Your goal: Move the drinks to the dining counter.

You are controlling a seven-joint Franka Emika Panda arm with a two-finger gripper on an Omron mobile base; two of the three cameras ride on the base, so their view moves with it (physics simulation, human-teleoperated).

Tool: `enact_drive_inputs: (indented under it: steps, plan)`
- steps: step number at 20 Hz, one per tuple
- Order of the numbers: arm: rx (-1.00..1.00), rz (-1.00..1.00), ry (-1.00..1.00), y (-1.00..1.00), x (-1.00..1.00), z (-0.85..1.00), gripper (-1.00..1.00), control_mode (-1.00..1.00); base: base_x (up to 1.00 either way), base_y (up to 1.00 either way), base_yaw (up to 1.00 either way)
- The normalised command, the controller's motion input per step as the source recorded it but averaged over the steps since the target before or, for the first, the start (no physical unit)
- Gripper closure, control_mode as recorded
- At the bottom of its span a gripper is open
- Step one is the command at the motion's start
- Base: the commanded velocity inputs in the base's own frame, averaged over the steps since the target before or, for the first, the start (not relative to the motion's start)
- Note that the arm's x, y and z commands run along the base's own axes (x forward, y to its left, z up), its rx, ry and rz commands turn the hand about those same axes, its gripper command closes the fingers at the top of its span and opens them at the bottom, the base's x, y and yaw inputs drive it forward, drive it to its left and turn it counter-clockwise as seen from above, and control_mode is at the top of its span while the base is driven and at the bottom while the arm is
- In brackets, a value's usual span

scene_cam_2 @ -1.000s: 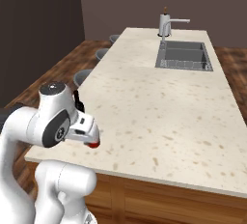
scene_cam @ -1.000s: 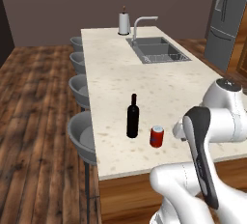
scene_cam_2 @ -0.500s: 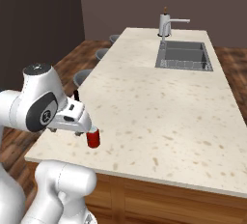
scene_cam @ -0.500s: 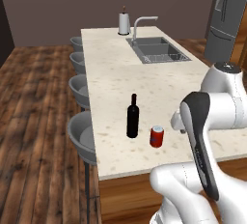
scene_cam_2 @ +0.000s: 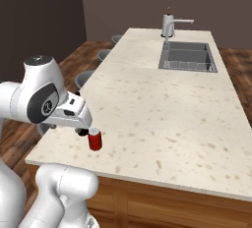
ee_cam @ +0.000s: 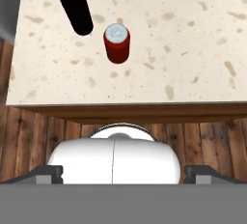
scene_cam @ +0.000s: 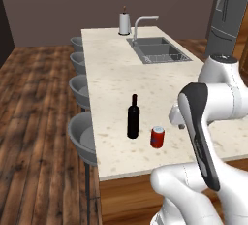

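We counted two drinks on the kitchen counter [scene_cam: 111,64]: one wine bottle [scene_cam: 133,118] and one red can [scene_cam: 157,136], standing just beside each other below our pincer [scene_cam_2: 78,131], which hung spread and empty above them.

Glossy white robot arm [scene_cam: 213,98]: rounded, bulbous link shells, smooth plastic-like finish. Dark grey oval panel inset along forearm link. Dark grey round joint cap [scene_cam_2: 44,106] with small pale centre mark on shoulder-like joint. Blocky white hand housing [scene_cam_2: 74,116], dark underside.
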Motion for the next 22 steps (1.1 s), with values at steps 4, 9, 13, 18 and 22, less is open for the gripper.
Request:
enact_drive_inputs:
  steps: [4,9,13,18,22]
  plan:
    - [0.0,0.0,0.0,0.0,0.0,0.0,-1.0,-1.0,0.0,0.0,0.0]
    - [0.0,0.0,0.0,0.0,0.0,0.0,-1.0,1.0,-0.33,-0.11,-0.03]
    - [0.0,0.0,0.0,0.0,0.0,0.0,-1.0,1.0,-1.0,-0.71,-0.24]
    - [0.0,0.0,0.0,0.0,0.0,0.0,-1.0,1.0,-1.0,-0.36,-0.45]
    - [0.0,0.0,0.0,0.0,0.0,0.0,-1.0,1.0,-0.74,-0.01,-0.71]
